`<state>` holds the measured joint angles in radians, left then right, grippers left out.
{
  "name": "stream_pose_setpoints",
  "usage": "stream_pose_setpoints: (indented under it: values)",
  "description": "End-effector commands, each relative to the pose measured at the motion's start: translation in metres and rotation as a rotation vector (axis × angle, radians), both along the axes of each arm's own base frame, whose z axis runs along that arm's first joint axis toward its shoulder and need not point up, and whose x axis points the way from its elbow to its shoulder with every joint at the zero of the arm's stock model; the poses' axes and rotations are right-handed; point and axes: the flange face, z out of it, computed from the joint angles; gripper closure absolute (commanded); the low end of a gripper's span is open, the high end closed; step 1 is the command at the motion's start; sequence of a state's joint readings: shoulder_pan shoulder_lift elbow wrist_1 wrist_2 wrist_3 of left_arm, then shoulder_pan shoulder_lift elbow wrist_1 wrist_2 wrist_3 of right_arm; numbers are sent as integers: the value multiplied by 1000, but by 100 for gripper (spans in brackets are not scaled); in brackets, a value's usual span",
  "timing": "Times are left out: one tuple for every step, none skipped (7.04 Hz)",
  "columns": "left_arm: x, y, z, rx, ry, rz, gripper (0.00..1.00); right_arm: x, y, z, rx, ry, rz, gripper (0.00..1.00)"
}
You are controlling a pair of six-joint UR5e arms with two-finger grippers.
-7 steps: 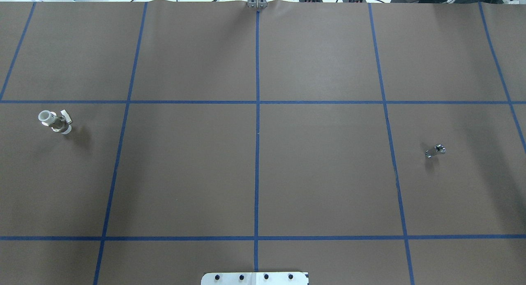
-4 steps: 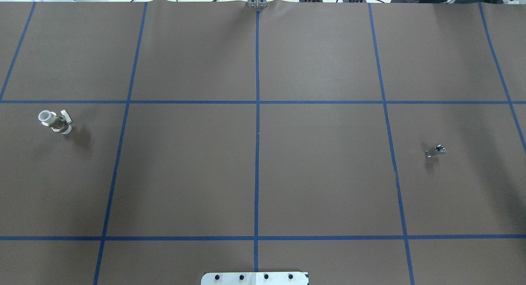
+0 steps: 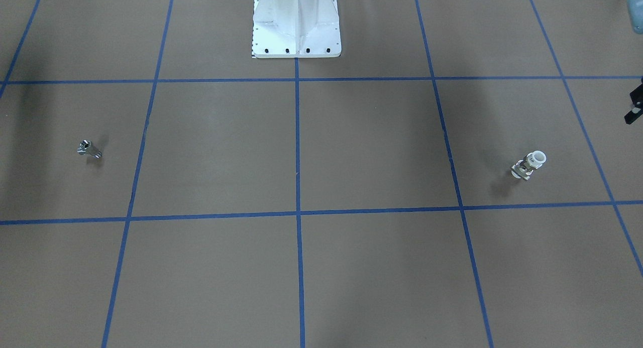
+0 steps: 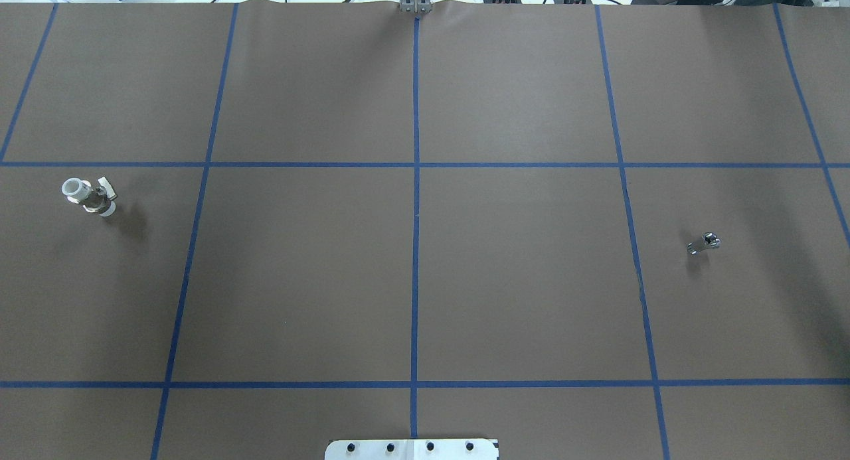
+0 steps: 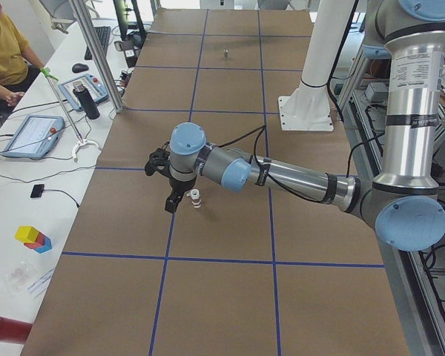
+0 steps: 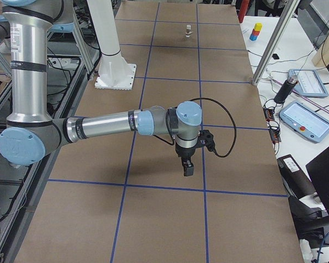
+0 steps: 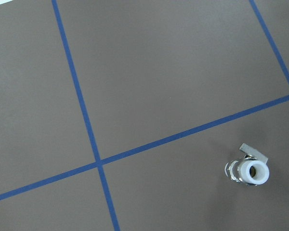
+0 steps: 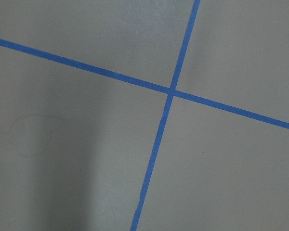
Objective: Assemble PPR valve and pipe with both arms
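**A:** Where is the valve?

**B:** The valve (image 4: 88,196) stands on end on my left side of the table (image 4: 425,294), white mouth up, with a short handle sticking out sideways. It is in the outer square of the middle row, near the blue tape (image 4: 416,247) line on its far side. My left wrist camera looks down at a slant on its open mouth.

**A:** And the other part?

**B:** A small shiny metal piece (image 4: 704,242) sits well apart from it, on my right side, in the outer square of the same row. It looks tilted, I think, but it is too small to be sure.

**A:** What are your claws doing?

**B:** My left claw (image 5: 172,204) hangs above the table close to the valve, pointing down. The valve stands free of it. It shows properly only from the side, so I cannot tell how wide it is open. My right claw (image 6: 187,169) hangs over the table at the end of my right arm (image 6: 104,127), which reaches out low and level. I cannot tell its opening either. That wrist camera shows only brown paper and a tape crossing, and the metal piece sits free.

**A:** What else is around?

**B:** My white pedestal (image 3: 296,24) is bolted at the middle of my edge. A person (image 5: 1,52) in a yellow top sits at the bench across the table, by two tablets (image 5: 31,135).
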<state>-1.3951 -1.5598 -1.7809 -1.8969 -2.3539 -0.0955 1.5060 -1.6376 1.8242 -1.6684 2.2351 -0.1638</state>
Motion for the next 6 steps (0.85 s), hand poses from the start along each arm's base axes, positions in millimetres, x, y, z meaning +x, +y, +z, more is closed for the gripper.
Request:
stream_pose_setpoints:
  values:
    - [81, -3, 8, 61, 31, 128, 0, -1, 2, 5, 4, -2, 0, 1]
    - [105, 0, 1, -32, 60, 73, 0, -1, 2, 7, -1, -2, 0, 1]
    - [143, 6, 4, -34, 13, 56, 0, -1, 2, 7, -1, -3, -1, 1]
    - [184, 10, 0, -49, -22, 45, 0, -1, 2, 8, -2, -3, -1, 1]
    - [198, 11, 12, -51, -55, 46, 0, -1, 2, 8, -2, -3, -1, 1]
    - [200, 10, 21, -59, -67, 49, 0, -1, 2, 8, -2, -3, -1, 1]
